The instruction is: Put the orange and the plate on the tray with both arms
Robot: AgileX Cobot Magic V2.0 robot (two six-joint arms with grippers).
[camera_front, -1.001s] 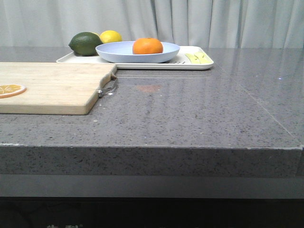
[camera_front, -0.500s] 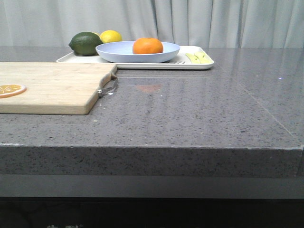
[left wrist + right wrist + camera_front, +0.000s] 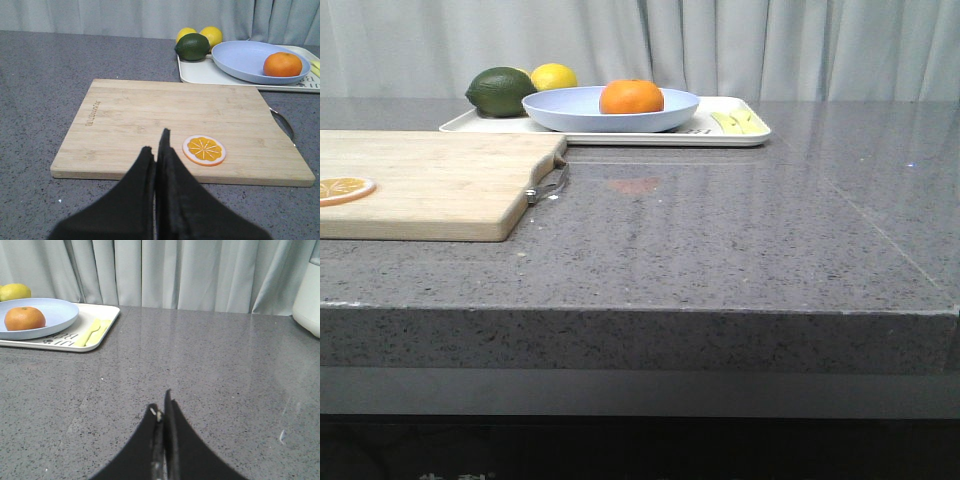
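The orange rests in the pale blue plate, and the plate stands on the cream tray at the back of the counter. The wrist views show the same: orange in plate on tray, and orange in plate on tray. My left gripper is shut and empty, over the near edge of the cutting board. My right gripper is shut and empty over bare counter, well short of the tray. Neither arm shows in the front view.
A wooden cutting board with a metal handle lies front left, an orange slice on it. A green avocado and a lemon sit on the tray's left end, yellow cutlery on its right. A white appliance stands far right.
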